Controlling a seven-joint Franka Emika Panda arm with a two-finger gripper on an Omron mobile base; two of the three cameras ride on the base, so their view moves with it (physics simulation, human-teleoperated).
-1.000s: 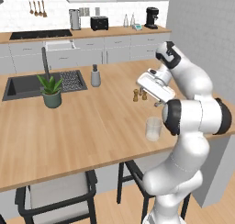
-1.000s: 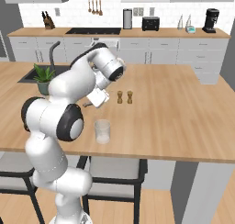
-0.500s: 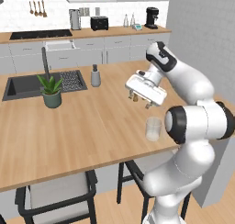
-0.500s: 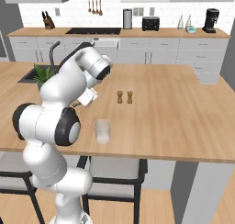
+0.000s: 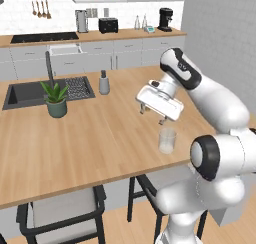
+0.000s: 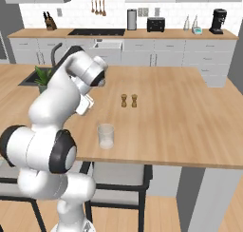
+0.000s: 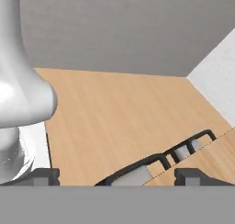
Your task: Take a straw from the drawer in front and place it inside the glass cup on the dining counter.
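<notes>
The gripper [image 5: 152, 114] is hanging above the dining counter [image 5: 100, 138] with its jaws standing wide apart and nothing between them; no straw is showing anywhere, so the fetching step appears not yet done. The glass cup [image 5: 167, 140] is standing upright and apparently empty near the counter's front edge, just beside and below the hand, presumably left there within easy reach for the later insertion. The salt and pepper shakers [image 6: 128, 100] are sitting a little behind the cup, well clear of it. The hand's own camera is looking down toward the floor and the stool frames [image 7: 183, 147] beside the counter, which suggests the wrist is turning downward rather than toward the drawer, which is standing open in the back counter.
</notes>
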